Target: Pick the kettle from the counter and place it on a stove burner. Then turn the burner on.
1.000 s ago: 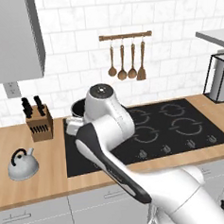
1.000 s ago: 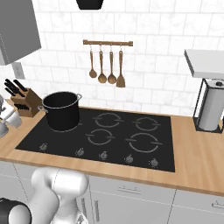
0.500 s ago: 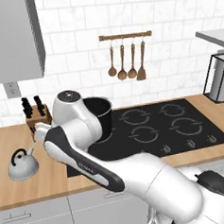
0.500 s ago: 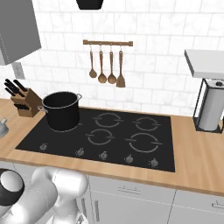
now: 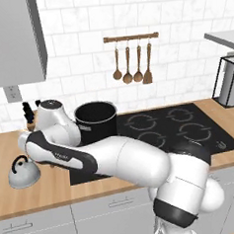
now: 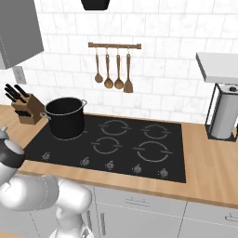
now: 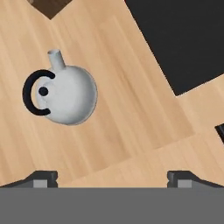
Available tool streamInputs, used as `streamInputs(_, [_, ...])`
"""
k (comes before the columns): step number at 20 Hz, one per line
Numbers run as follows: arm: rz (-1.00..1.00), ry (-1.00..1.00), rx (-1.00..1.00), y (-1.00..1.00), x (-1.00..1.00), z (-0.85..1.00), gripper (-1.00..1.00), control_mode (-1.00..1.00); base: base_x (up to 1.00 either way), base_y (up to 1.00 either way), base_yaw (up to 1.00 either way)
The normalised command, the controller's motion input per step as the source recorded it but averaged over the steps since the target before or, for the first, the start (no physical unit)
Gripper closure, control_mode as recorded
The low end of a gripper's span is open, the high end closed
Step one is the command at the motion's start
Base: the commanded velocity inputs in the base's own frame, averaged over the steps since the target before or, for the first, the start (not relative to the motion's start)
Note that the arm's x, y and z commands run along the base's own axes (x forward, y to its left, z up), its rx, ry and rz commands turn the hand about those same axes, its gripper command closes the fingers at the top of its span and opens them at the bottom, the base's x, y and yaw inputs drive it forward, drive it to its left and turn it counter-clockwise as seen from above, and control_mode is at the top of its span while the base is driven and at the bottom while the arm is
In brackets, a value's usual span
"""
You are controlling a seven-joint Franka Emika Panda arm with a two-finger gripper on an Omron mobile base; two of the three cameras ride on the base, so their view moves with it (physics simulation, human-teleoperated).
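Pincer (image 7: 111, 177) spread wide, nothing between the tips, looking straight down at bare worktop (image 7: 131, 118). Both finger tips (image 7: 41, 177) sit apart at the bottom of the hand view, clear of everything.

Kettle (image 7: 65, 94) lies up and left of the pincer in the hand view, apart from it, upright on the wood, black arched handle over the dome, short spout pointing away. In the left base view the kettle (image 5: 23, 172) stands near the worktop's front edge, left of the black glass cooktop (image 5: 189, 129), with the arm's wrist just beside and above it.

Cooktop corner (image 7: 183, 43) shows upper right in the hand view, kettle well apart from it.

Black pot (image 5: 95, 121) on the rear left burner. The other stove burners (image 6: 151, 151) are bare. Knife block (image 6: 27, 108) at the back wall left of the pot. Wooden utensils (image 6: 112, 69) hang on a rail above. Paper towel holder (image 6: 224, 116) at the worktop's right end.
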Motion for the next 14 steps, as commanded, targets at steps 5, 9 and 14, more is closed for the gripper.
streamInputs(5, [0.0, 0.0, -0.02, 0.67, 0.3, -0.17, -1.0, -1.0, 0.0, 0.0, 0.0])
streamInputs(9, [0.0, 0.0, -0.03, 0.85, 0.29, -0.19, -1.0, -1.0, 0.0, 0.0, 0.0])
streamInputs(14, [0.0, 0.0, -0.01, 0.36, 0.13, 0.0, -1.0, -1.0, 0.0, 0.0, 0.0])
